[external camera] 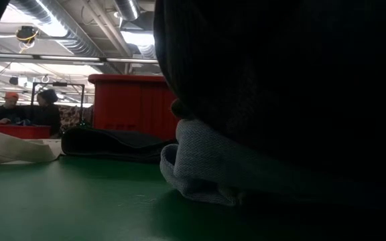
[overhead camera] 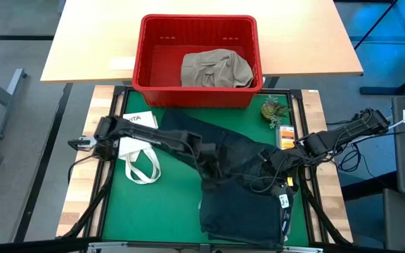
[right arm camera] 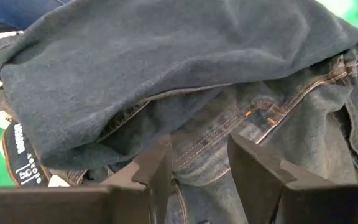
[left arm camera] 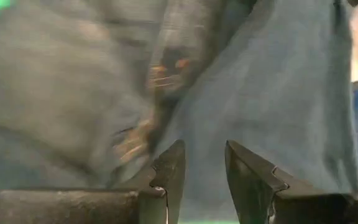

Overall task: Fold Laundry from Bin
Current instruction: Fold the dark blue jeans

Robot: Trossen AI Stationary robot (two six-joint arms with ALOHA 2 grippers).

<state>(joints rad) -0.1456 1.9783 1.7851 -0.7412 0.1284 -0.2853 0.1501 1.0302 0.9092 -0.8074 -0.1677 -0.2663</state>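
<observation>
On the green worktop [overhead camera: 153, 211] before the red bin [overhead camera: 146, 81], the jeans [overhead camera: 241, 200] lie lengthwise away from it; right tool [right arm camera: 197, 168], released, above waistband; left tool [left arm camera: 204, 168] gapes empty alongside.

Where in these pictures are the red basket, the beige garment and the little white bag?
red basket [overhead camera: 200, 24]: high view, on its far rim.
beige garment [overhead camera: 215, 69]: high view, middle of the crumpled cloth inside the basket.
white bag [overhead camera: 133, 148]: high view, on its flat body beside the left arm.

bin [overhead camera: 200, 90]: behind jeans [overhead camera: 241, 204] | khaki garment [overhead camera: 215, 69]: inside bin | tote bag [overhead camera: 138, 153]: left of jeans
</observation>
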